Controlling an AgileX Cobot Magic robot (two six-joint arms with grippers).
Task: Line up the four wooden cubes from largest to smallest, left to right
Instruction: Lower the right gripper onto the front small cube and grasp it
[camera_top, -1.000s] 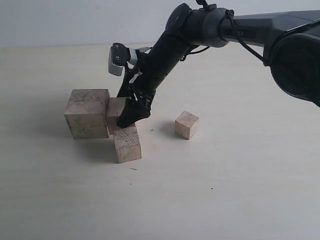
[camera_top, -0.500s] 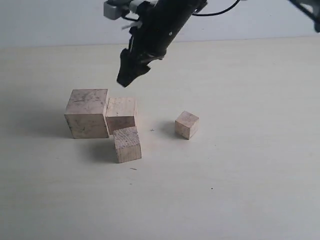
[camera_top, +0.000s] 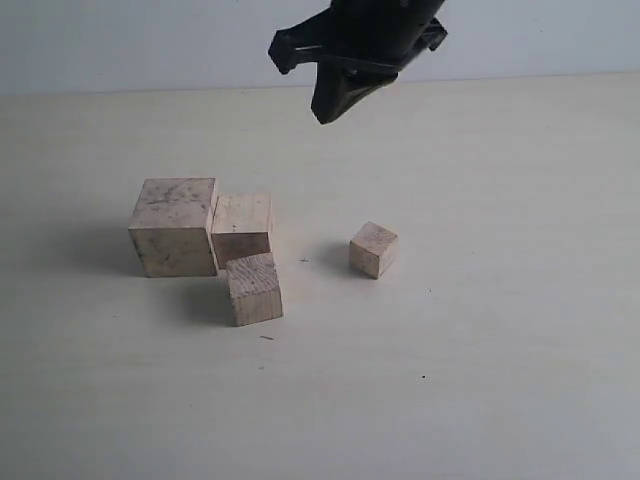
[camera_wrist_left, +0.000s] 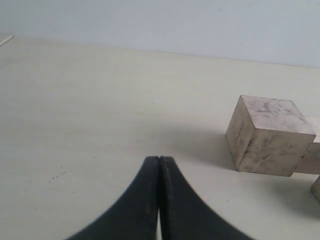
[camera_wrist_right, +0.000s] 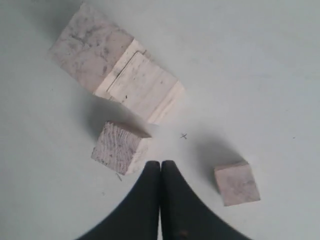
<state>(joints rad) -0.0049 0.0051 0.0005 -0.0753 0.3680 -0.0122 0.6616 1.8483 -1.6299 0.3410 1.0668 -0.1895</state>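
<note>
- Right gripper (camera_wrist_right: 160, 166): both black fingers are pressed flat together, no gap between them and nothing held.
- It hangs high in the air over the far part of the table (camera_top: 480, 380), clear of every cube; the exterior view shows only its dark lower end at the top of the picture.
- From its own camera, the closed tips point down at bare table between the third cube and the smallest cube.
- Left gripper (camera_wrist_left: 159, 161): its jaws are closed too, fingers meeting along one thin seam, and it is empty.
- It hangs high over the table, with the largest cube beyond it and well apart; it doesn't show in the exterior view.
- Now the cubes! The largest cube (camera_top: 175, 226) stands upright at the left end of the group, its pale sides mottled with dark flecks.
- The second cube (camera_top: 243, 224) sits tight against the largest cube's right side, the two faces touching, and its top is lower.
- The third cube (camera_top: 254, 288) is out of line: it lies nearer than the second cube, just in front of it and turned at an angle. The right wrist view shows a narrow shadowed gap between the two.
- The smallest cube (camera_top: 374, 249) stands alone to the right, well apart from the other three and also turned at an angle.
- A tiny cross mark (camera_top: 304, 261) shows on the table between the second cube and the smallest cube.
</note>
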